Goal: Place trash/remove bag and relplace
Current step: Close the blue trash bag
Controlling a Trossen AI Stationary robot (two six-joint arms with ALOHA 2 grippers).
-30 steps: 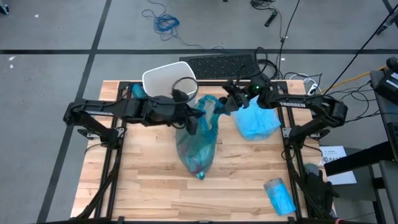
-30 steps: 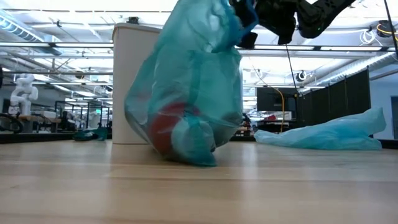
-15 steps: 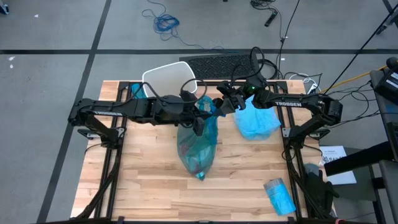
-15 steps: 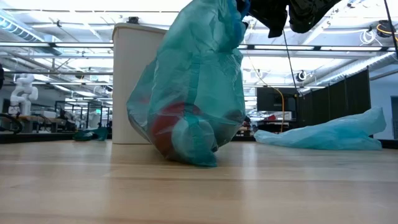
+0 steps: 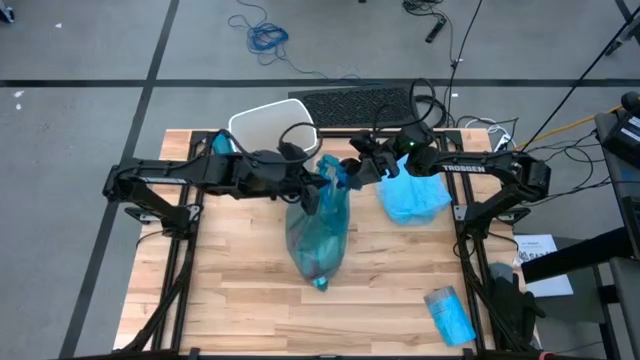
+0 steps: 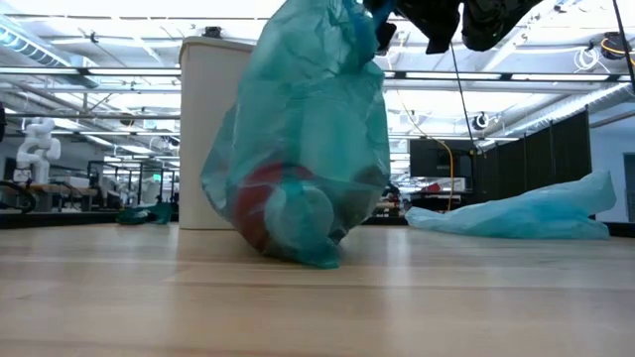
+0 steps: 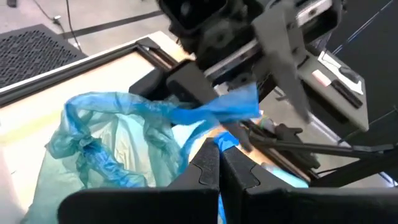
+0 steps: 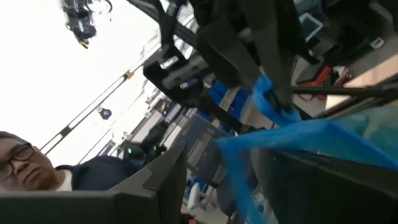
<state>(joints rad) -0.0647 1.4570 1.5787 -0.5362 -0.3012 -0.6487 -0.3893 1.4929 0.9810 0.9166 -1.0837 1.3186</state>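
A full teal trash bag stands in the middle of the table with its bottom on the wood. Red trash shows through its wall. My left gripper is shut on the bag's gathered top. My right gripper hangs just right of that top. Its fingers stand apart, and a blue strip of the bag's rim runs between them. The white bin stands at the far edge, behind the bag. My left gripper pinches a twisted piece of the bag's rim between its two shut fingers. It comes from the table's left and slants down. The bag hangs drawn up below the hold, with its bottom on the table. My right gripper: I cannot tell whether its fingers touch the strip.
A flat pale blue bag lies to the right of the full bag. A blue pack lies at the near right corner. A small teal scrap lies left of the bin. A person is off to the side of the table.
My right gripper has risen a little. The bag's top now looks more gathered than a second ago. The bag's bottom has stayed on the table.
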